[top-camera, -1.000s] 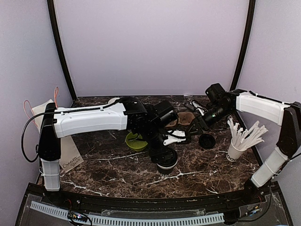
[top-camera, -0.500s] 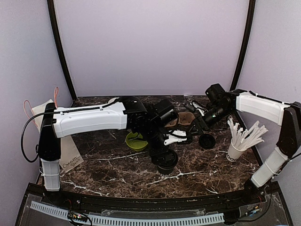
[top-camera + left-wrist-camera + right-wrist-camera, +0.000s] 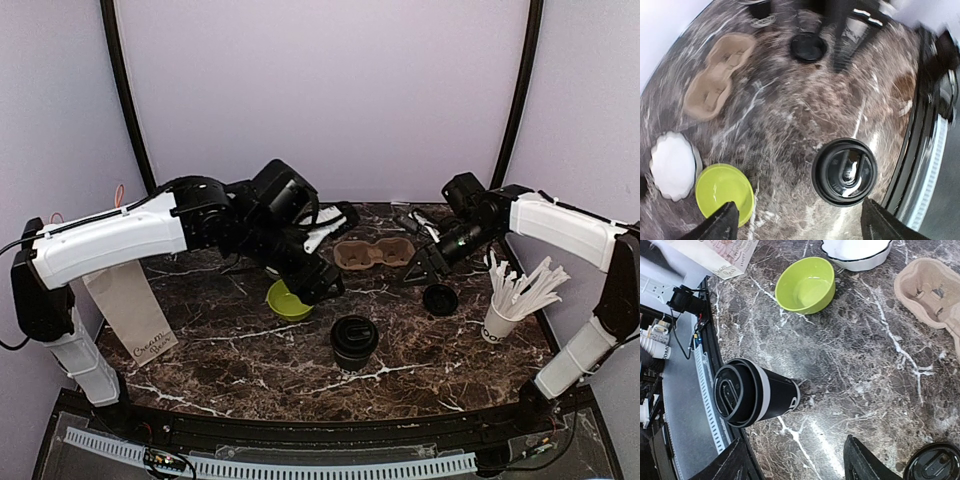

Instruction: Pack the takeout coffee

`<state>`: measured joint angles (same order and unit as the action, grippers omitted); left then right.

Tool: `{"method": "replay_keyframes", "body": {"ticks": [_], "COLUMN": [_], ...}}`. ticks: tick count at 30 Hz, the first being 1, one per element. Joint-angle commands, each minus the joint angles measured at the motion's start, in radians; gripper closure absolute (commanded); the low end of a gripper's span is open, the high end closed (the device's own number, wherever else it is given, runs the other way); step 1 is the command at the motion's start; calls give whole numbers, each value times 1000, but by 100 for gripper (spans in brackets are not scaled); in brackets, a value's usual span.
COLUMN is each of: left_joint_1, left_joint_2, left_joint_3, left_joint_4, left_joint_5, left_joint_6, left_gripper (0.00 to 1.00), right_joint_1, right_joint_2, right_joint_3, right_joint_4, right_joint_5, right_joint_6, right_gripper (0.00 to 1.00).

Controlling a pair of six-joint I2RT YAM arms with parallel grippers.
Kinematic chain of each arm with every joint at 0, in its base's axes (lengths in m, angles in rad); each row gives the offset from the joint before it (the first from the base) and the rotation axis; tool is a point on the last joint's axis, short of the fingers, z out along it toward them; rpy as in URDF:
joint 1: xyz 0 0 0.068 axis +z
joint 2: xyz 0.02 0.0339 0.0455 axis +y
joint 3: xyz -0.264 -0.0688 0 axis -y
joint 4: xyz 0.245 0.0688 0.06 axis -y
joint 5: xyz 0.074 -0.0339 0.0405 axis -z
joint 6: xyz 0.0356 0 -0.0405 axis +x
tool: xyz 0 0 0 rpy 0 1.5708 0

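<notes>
Marble, dark brown with white veins, formed the top of the table (image 3: 200, 370); near its front middle stood the takeout coffee (image 3: 354, 340), a small black paper cup closed with a black plastic lid, upright and alone, touched by neither arm; the right wrist view showed white lettering low on its side. The left gripper (image 3: 322, 288) hung above the table behind and to the left of the cup, just over the lime-green round plastic bowl (image 3: 283, 302); its claw was released, the two fingers (image 3: 724, 226) spread wide with nothing between them; in the left wrist view the lidded cup lay below, apart from both fingertips. The right gripper (image 3: 418, 270) hovered beside the right end of the tan moulded-pulp two-cup carrier (image 3: 370, 253); its claw was likewise released, fingers apart and grasping nothing. A loose round black plastic lid (image 3: 440, 298) lay flat on the marble just in front of the right gripper; further right stood a white paper cup of white sticks (image 3: 500, 322), near the table's right edge. A tall brown paper bag (image 3: 125, 305) with handwriting near its base stood at the left edge; a white scalloped round dish (image 3: 672, 165) lay just beside the green bowl, behind it.
</notes>
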<state>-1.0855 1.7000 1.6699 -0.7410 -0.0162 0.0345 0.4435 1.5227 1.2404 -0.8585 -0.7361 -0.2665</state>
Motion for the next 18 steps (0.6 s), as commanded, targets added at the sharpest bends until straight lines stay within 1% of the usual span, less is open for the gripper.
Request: {"method": "replay_keyframes", "body": {"ticks": [1, 5, 6, 7, 8, 10, 13, 18], "left_joint_1": [95, 115, 118, 123, 125, 126, 127, 127], "left_joint_2": [-88, -154, -168, -175, -182, -181, -177, -168], "left_joint_3": [-185, -348, -379, -434, -457, -510, -574, -614], "left_joint_4": [126, 265, 293, 349, 372, 433, 504, 562], "left_joint_5": [112, 212, 229, 275, 315, 362, 396, 432], "left_joint_6": [-310, -489, -546, -572, -610, -654, -695, -719], "left_gripper": [19, 29, 33, 35, 39, 43, 44, 44], "right_joint_1": [3, 7, 10, 14, 20, 39, 79, 112], "right_joint_2": [9, 39, 49, 57, 66, 87, 121, 163], "right_joint_3": [-25, -64, -72, -78, -85, -92, -86, -65], "right_joint_4": [-16, -14, -14, -14, -14, -18, -39, -47], "right_joint_5": [-93, -167, -186, -200, -209, -219, -219, -213], "right_joint_6": [-21, -26, -25, -24, -25, -35, -61, -62], "right_gripper": [37, 47, 48, 48, 49, 51, 53, 55]}}
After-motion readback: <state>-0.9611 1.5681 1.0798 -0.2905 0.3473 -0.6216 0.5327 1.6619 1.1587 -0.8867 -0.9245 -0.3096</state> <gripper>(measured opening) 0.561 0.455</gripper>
